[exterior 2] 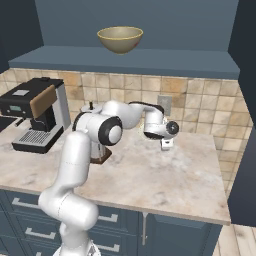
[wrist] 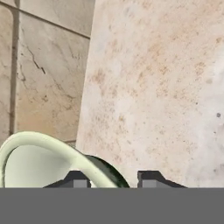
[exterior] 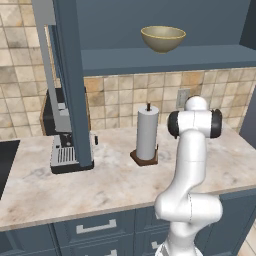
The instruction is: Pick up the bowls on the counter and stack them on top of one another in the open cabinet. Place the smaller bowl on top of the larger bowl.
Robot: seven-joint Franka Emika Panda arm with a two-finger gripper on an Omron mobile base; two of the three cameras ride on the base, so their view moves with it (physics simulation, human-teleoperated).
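At the top centre of the frame the larger bowl [exterior: 163, 38] sat upright on the cabinet [exterior: 165, 60] shelf. Below, mid-frame on the surface [exterior: 100, 182], stood a paper towel roll [exterior: 147, 133], with a coffee machine [exterior: 62, 135] at left.

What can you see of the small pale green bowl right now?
The small pale greenish-white round bowl looks smooth and glazed, with a thick rounded rim and a darker green outer wall. It sits on the beige marbled stone counter near the tiled wall. The end effector straddles its rim, one fingertip inside, one outside.
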